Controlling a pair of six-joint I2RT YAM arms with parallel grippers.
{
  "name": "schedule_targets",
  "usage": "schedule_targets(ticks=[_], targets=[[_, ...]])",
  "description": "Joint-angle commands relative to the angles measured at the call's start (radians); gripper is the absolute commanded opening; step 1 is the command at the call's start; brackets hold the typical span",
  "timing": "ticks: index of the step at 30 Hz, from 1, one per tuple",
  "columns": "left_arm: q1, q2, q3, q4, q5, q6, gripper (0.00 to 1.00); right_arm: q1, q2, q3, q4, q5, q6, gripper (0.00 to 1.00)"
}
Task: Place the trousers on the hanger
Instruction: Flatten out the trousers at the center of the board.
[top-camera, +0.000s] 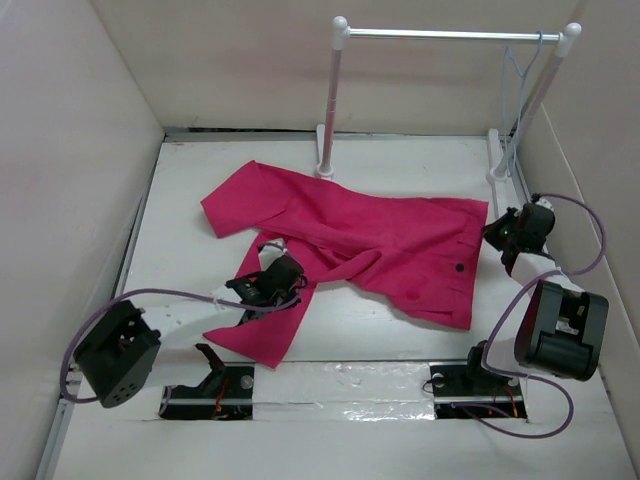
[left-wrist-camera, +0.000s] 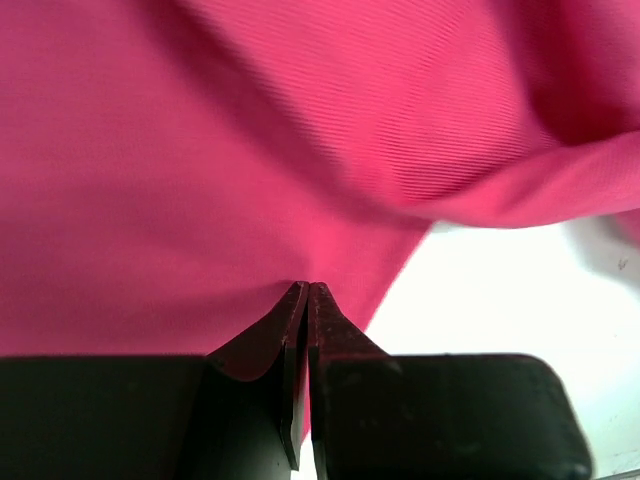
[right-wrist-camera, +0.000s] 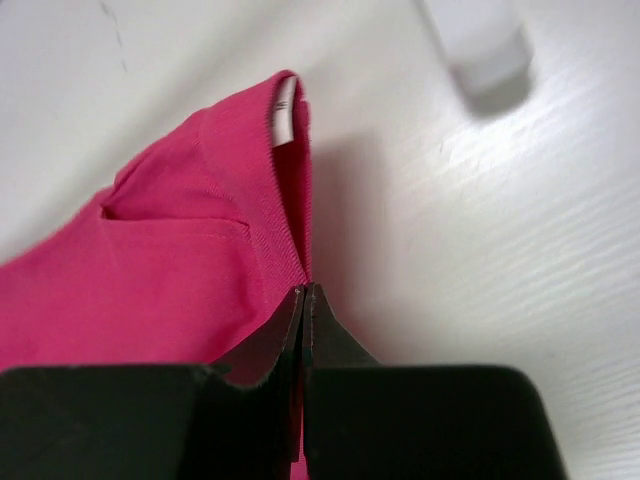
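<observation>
The magenta trousers (top-camera: 380, 235) lie spread flat on the white table, waistband and dark button (top-camera: 459, 267) at the right, legs reaching left and toward the front. My left gripper (top-camera: 290, 278) is shut, its tips (left-wrist-camera: 308, 288) resting against the near leg's fabric (left-wrist-camera: 200, 150); nothing shows pinched between them. My right gripper (top-camera: 492, 232) is shut at the waistband's far right corner. Its tips (right-wrist-camera: 305, 290) meet the hem edge (right-wrist-camera: 290, 200), and I cannot tell whether cloth is caught. The thin pale wire hanger (top-camera: 513, 95) hangs at the right end of the rack's bar.
A white-poled rack (top-camera: 450, 35) with a silver bar stands at the back; one foot (right-wrist-camera: 480, 40) is just beyond the right gripper. White walls close in on the left, right and back. Bare tabletop (top-camera: 180, 250) lies left of the trousers.
</observation>
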Motion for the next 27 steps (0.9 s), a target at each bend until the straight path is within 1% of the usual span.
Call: schedule_targets(ticks=[1,2,4,7,8,10,11,12,13,14,15,16,17,18,19,20,21,22,23,25,26,27], targets=[[-0.005,-0.126,0.034,-0.158,-0.107,-0.006,0.0,-0.05,0.004,0.126,0.034,0.129,0.016,0.0],[-0.005,-0.152,0.055,-0.228,-0.127,-0.006,0.0,-0.059,0.017,0.145,0.023,0.128,0.025,0.0],[-0.005,-0.228,0.083,-0.291,-0.172,-0.005,0.0,-0.073,0.038,0.18,0.011,0.133,0.032,0.0],[-0.005,-0.311,0.15,-0.379,-0.202,0.015,0.0,-0.082,0.077,0.246,0.008,0.232,0.034,0.0],[-0.005,-0.339,0.182,-0.418,-0.212,0.018,0.0,-0.111,0.11,0.302,-0.035,0.257,0.037,0.0],[-0.005,-0.364,0.207,-0.448,-0.241,0.015,0.0,-0.121,0.144,0.362,-0.085,0.239,0.04,0.0],[-0.005,-0.373,0.218,-0.462,-0.25,0.012,0.0,-0.121,0.158,0.389,-0.127,0.234,0.04,0.06],[0.007,-0.388,0.216,-0.462,-0.267,0.014,0.0,-0.121,0.166,0.405,-0.125,0.229,0.039,0.13],[0.022,-0.39,0.21,-0.453,-0.268,0.017,0.0,-0.101,0.16,0.4,-0.116,0.226,0.036,0.25],[0.041,-0.387,0.192,-0.41,-0.261,0.024,0.0,-0.09,0.151,0.39,-0.106,0.22,0.034,0.52],[0.094,-0.379,0.181,-0.384,-0.229,0.03,0.0,-0.072,0.116,0.354,-0.098,0.205,0.034,0.62],[0.124,-0.373,0.169,-0.352,-0.21,0.033,0.13,-0.06,0.089,0.325,-0.086,0.187,0.034,0.66],[0.154,-0.364,0.129,-0.259,-0.186,0.037,0.19,-0.041,0.054,0.285,-0.045,0.174,0.04,0.68],[0.189,-0.347,0.111,-0.212,-0.136,0.037,0.23,0.0,0.017,0.192,-0.012,0.173,0.043,0.69],[0.258,-0.338,0.094,-0.169,-0.108,0.032,0.29,0.014,-0.054,0.148,0.012,0.174,0.042,0.72],[0.288,-0.33,0.075,-0.076,-0.086,0.03,0.33,0.023,-0.085,0.11,0.035,0.17,0.043,0.71],[0.314,-0.309,0.051,-0.036,-0.06,0.03,0.36,0.023,-0.116,0.073,0.045,0.124,0.04,0.66],[0.354,-0.296,0.044,-0.005,-0.06,0.024,0.4,0.049,-0.174,0.001,0.051,0.104,0.034,0.55],[0.369,-0.281,0.041,0.03,-0.075,0.017,0.4,0.063,-0.205,-0.036,0.063,0.067,0.019,0.25],[0.397,-0.226,0.049,0.06,-0.109,0.014,0.49,0.103,-0.267,-0.106,0.082,0.03,0.016,0.03],[0.411,-0.204,0.05,0.095,-0.115,0.038,0.52,0.149,-0.326,-0.17,0.101,-0.022,0.019,0.0],[0.42,-0.149,0.076,0.095,-0.136,0.038,0.52,0.176,-0.357,-0.203,0.126,-0.051,0.014,0.0]])
